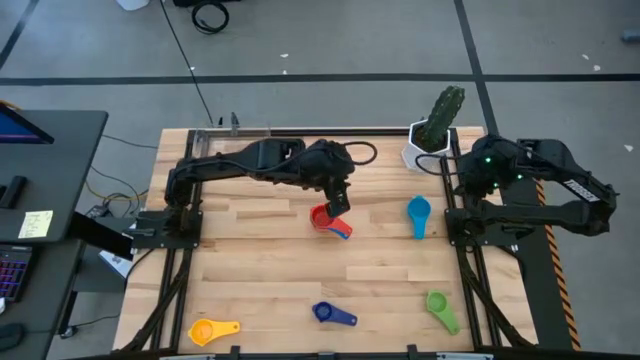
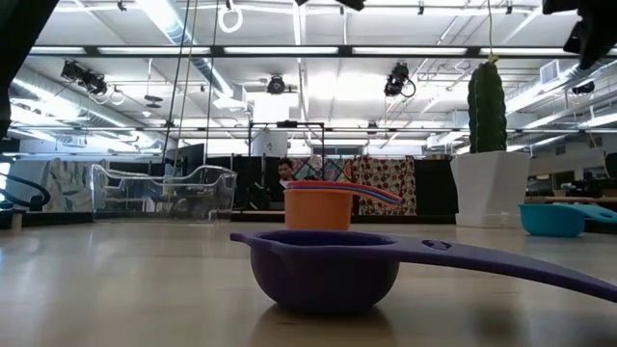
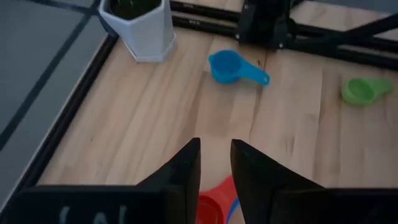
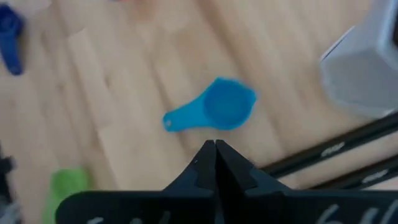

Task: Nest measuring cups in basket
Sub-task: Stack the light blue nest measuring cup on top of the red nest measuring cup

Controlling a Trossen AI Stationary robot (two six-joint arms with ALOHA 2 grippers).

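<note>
A stack of nested cups stands mid-table. It is red on top and orange outside, and a blue handle sticks out of it. My left gripper hovers well above it, part open, with the red cup showing between its fingers. A light blue cup, a green cup, a dark blue cup and a yellow cup lie apart on the wood. The clear basket stands far back. My right gripper is shut and empty, held high at the table's right edge, over the light blue cup.
A white hexagonal pot with a green cactus stands at the far right, close to the right arm's base. The dark blue cup sits near the front edge. Bare wood lies between the stack and the cups along the near edge.
</note>
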